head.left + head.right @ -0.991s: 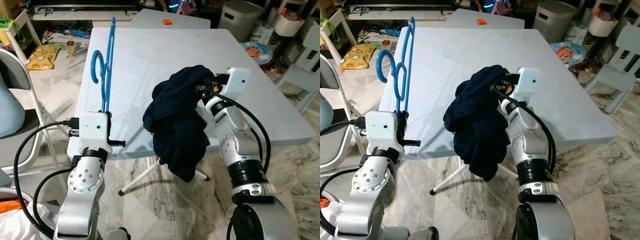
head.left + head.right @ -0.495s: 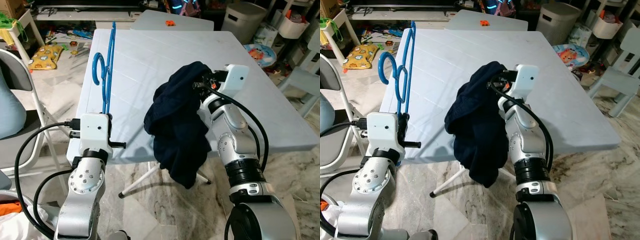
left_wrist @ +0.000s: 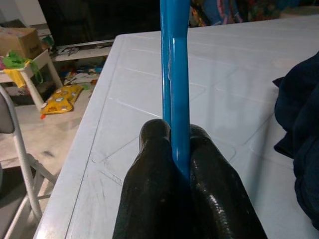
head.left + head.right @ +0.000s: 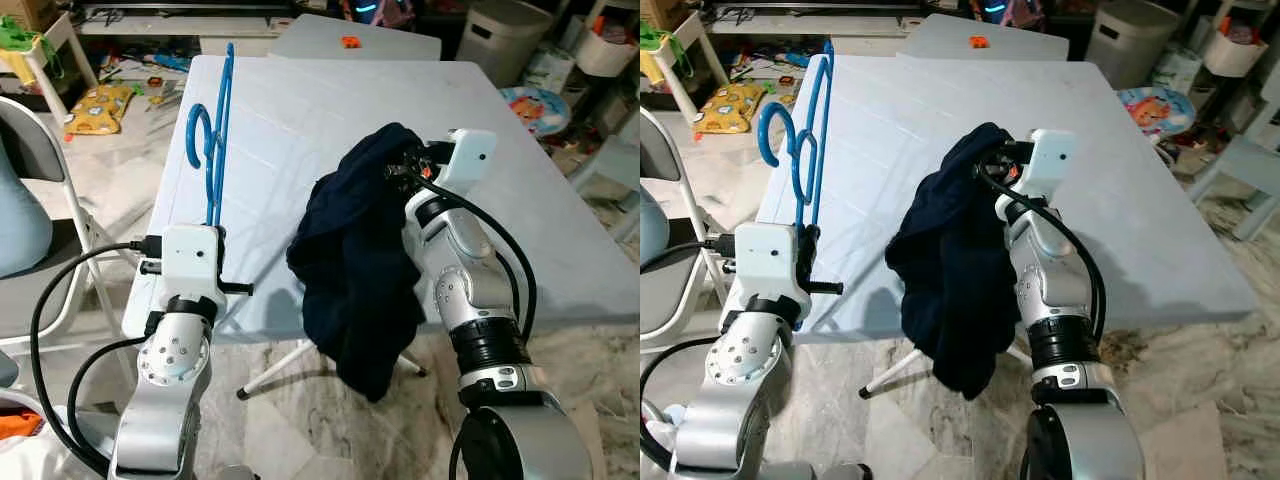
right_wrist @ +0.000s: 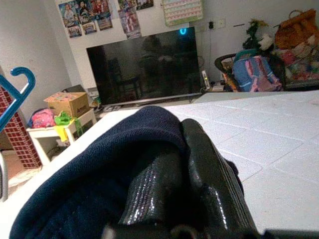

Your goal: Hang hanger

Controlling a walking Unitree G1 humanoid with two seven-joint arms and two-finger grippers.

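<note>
Nearest the camera, the two silver arms rise from the bottom of the head views, one at each side of the near edge of a pale blue-white table point(image 4: 300, 110). The left gripper point(image 3: 174, 149) stands over the table's near left corner, its two black fingers point(image 3: 149, 189) pressed tight on the lower bar of a blue hanger point(image 4: 212, 140), which stands upright above the wrist with its hook curling toward the robot's left. The right gripper point(image 5: 187, 164) is raised over the near middle of the table, its fingers pinching a dark navy garment point(image 4: 355, 260); the cloth bunches over the fingers and hangs down past the table's near edge toward the marble floor point(image 4: 330, 420). Hanger and garment are apart, with bare tabletop between them. On the robot's left a folding chair point(image 4: 45, 200) stands beside the table. Farther back, a second small table point(image 4: 350, 40) carries a small orange thing point(image 4: 349, 41), and toys and a yellow mat point(image 4: 95, 108) lie on the floor. In the right wrist view a dark television point(image 5: 142, 69) stands against the far wall.
</note>
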